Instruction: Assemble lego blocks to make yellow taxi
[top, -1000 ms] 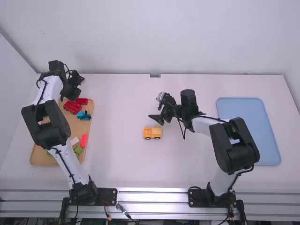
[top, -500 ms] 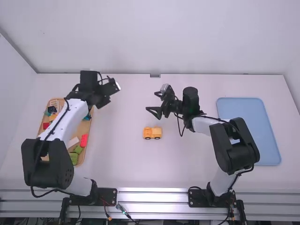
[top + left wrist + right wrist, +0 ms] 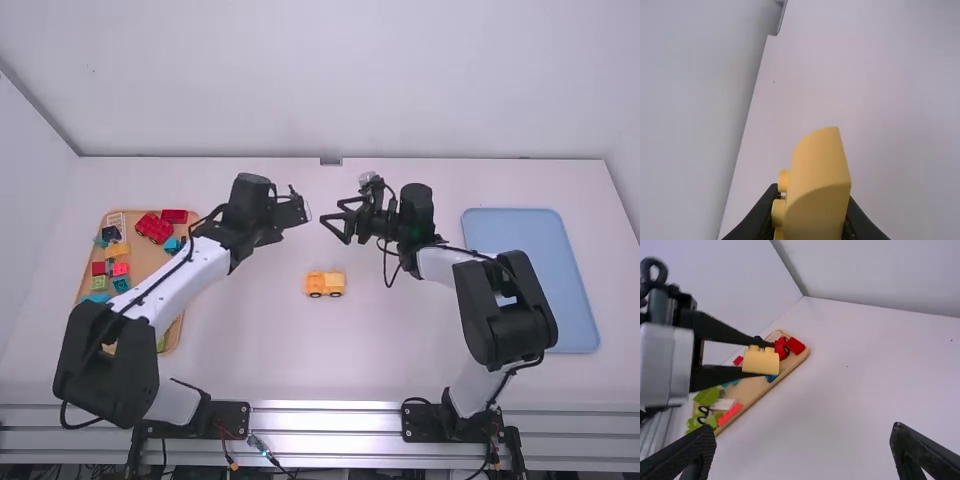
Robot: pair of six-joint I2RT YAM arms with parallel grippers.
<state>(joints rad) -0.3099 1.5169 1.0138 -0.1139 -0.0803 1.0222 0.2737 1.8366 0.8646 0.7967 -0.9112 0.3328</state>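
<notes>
1. The wooden tray (image 3: 145, 262) lies along the left edge of the counter (image 3: 250, 335), holding red blocks (image 3: 154, 228), green blocks (image 3: 710, 396) and others, apparently as the parts supply, kept out of the building space.
2. The left tool (image 3: 771, 360) is above the counter, towards its far edge, pinching a curved yellow block (image 3: 820, 175). One finger is at the studded side, the other at the side opposite. The studs seem to face sideways, so the block probably needs turning or regripping before it can be pressed on.
3. The yellow truck (image 3: 325, 284) sits upright on its wheels near the middle of the counter, well apart from both trays. It is probably the taxi's base, left where both arms can reach it; the held block is likely its next piece.
4. The right tool (image 3: 801, 432) is spread wide with nothing between its fingers, facing the left one. That suits taking the block across, or steadying the truck.
5. The blue tray (image 3: 520, 240) lies near the right edge, perhaps meant for the finished taxi.
</notes>
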